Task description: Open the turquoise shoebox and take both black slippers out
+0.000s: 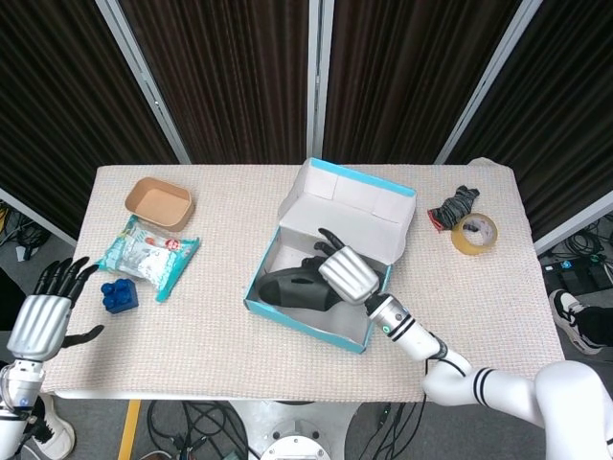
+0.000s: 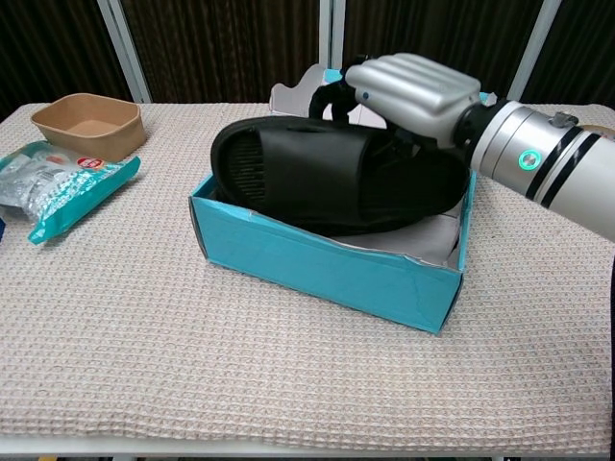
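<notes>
From above, on the beige woven-cloth table (image 1: 220,326), the turquoise cardboard shoebox (image 1: 297,321) stands open, lid tipped back. My right hand (image 1: 347,273) reaches into it, fingers wrapped over a black rubbery slipper (image 1: 292,287). My left hand (image 1: 43,321) hangs off the table's near-left corner, fingers spread, holding nothing.

From the chest, the slipper rides above the box's front wall, tilted on its side, my right hand clasping its far, heel end. It looks light, bendy and matte, not fragile; I judge the broad strap offers the surest hold. Whether a second slipper lies underneath I cannot tell.
</notes>
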Robot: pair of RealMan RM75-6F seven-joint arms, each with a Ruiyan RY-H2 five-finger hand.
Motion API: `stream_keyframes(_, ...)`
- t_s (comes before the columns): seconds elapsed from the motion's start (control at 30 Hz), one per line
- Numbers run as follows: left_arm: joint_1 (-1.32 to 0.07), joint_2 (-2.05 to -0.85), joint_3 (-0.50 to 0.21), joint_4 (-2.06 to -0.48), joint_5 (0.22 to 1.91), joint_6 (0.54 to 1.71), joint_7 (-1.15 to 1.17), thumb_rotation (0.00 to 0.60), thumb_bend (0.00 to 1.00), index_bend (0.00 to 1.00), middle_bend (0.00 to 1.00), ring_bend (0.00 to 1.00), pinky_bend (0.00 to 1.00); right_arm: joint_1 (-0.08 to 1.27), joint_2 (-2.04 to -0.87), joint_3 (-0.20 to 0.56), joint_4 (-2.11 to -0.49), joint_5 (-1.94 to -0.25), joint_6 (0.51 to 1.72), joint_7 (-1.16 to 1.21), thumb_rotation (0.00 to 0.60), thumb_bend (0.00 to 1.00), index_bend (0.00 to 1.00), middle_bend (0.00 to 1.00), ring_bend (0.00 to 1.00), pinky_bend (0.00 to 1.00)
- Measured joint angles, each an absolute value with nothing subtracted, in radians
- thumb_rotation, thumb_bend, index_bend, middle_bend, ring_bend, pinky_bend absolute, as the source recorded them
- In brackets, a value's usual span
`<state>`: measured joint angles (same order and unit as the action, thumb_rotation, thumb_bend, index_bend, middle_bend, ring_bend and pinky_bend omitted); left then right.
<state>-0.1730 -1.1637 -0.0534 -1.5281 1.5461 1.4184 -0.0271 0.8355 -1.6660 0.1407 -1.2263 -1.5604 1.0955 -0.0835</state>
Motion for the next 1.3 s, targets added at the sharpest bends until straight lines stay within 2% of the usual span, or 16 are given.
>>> stream_keyframes(0.23, -0.248, -1.133, -0.089, -1.555, 1.570, 1.375, -0.080, 0.600, 0.11, 0.10, 0.04, 0.00, 0.05, 0.802, -1.584, 0.180, -1.280, -1.554, 1.184, -0.073, 0.600, 0.52, 0.67, 0.60, 0.25, 0.09)
stream_keyframes(0.3, -0.276, -1.120, -0.102, -1.576, 1.587, 1.364, -0.098, 0.600, 0.11, 0.11, 0.09, 0.02, 0.08, 0.772, -1.533, 0.188, -1.307, -1.540, 1.214, -0.062, 0.600, 0.52, 0.67, 0.60, 0.26, 0.09)
stream_keyframes(0.37, -0.302, -1.111, -0.115, -1.606, 1.604, 1.355, -0.111, 0.600, 0.11, 0.18, 0.22, 0.13, 0.19, 0.748, -1.494, 0.190, -1.323, -1.527, 1.224, -0.053, 0.600, 0.52, 0.67, 0.60, 0.26, 0.09)
stream_keyframes(0.43, -0.325, -1.103, -0.124, -1.637, 1.616, 1.344, -0.114, 0.600, 0.11, 0.24, 0.31, 0.24, 0.30, 0.710, -1.435, 0.187, -1.339, -1.502, 1.232, -0.040, 0.600, 0.52, 0.67, 0.60, 0.26, 0.09)
stream_keyframes(0.47, -0.342, -1.097, -0.128, -1.661, 1.625, 1.330, -0.114, 0.600, 0.11, 0.25, 0.32, 0.26, 0.34, 0.692, -1.410, 0.183, -1.342, -1.489, 1.231, -0.032, 0.600, 0.52, 0.67, 0.60, 0.26, 0.09)
stream_keyframes(0.7, -0.482, -1.091, -0.179, -1.783, 1.630, 1.193, -0.086, 0.600, 0.11, 0.28, 0.32, 0.26, 0.44, 0.579, -1.269, 0.101, -1.313, -1.435, 1.169, 0.125, 0.600, 0.51, 0.66, 0.59, 0.25, 0.09)
stream_keyframes(0.87, -0.585, -1.146, -0.227, -1.810, 1.528, 1.065, 0.002, 0.600, 0.11, 0.27, 0.32, 0.27, 0.45, 0.549, -1.271, 0.056, -1.218, -1.430, 1.106, 0.203, 0.600, 0.51, 0.63, 0.55, 0.24, 0.09)
stream_keyframes(0.93, -0.617, -1.172, -0.242, -1.810, 1.466, 1.027, 0.043, 0.600, 0.11, 0.26, 0.34, 0.32, 0.45, 0.550, -1.293, 0.046, -1.172, -1.434, 1.080, 0.211, 0.600, 0.51, 0.56, 0.50, 0.20, 0.08)
stream_keyframes(1.0, -0.651, -1.205, -0.257, -1.807, 1.379, 0.992, 0.102, 0.600, 0.11, 0.26, 0.37, 0.36, 0.47, 0.557, -1.315, 0.039, -1.129, -1.439, 1.049, 0.199, 0.600, 0.46, 0.35, 0.35, 0.10, 0.03)
stream_keyframes(1.03, -0.665, -1.219, -0.262, -1.806, 1.338, 0.979, 0.129, 0.600, 0.11, 0.26, 0.38, 0.38, 0.48, 0.562, -1.320, 0.037, -1.117, -1.439, 1.035, 0.187, 0.600, 0.42, 0.19, 0.23, 0.04, 0.01)
stream_keyframes(1.1, -0.697, -1.251, -0.273, -1.804, 1.235, 0.953, 0.189, 0.600, 0.11, 0.26, 0.40, 0.40, 0.50, 0.577, -1.325, 0.038, -1.109, -1.434, 0.998, 0.149, 0.600, 0.35, 0.03, 0.09, 0.00, 0.00)
stream_keyframes(1.17, -0.731, -1.286, -0.282, -1.801, 1.127, 0.936, 0.245, 0.600, 0.11, 0.26, 0.40, 0.41, 0.50, 0.590, -1.323, 0.045, -1.116, -1.423, 0.975, 0.109, 0.600, 0.29, 0.00, 0.04, 0.00, 0.00)
stream_keyframes(1.3, -0.797, -1.363, -0.291, -1.784, 0.935, 0.931, 0.363, 0.600, 0.11, 0.26, 0.41, 0.42, 0.50, 0.615, -1.297, 0.072, -1.158, -1.388, 0.946, 0.003, 0.600, 0.16, 0.00, 0.00, 0.00, 0.00)
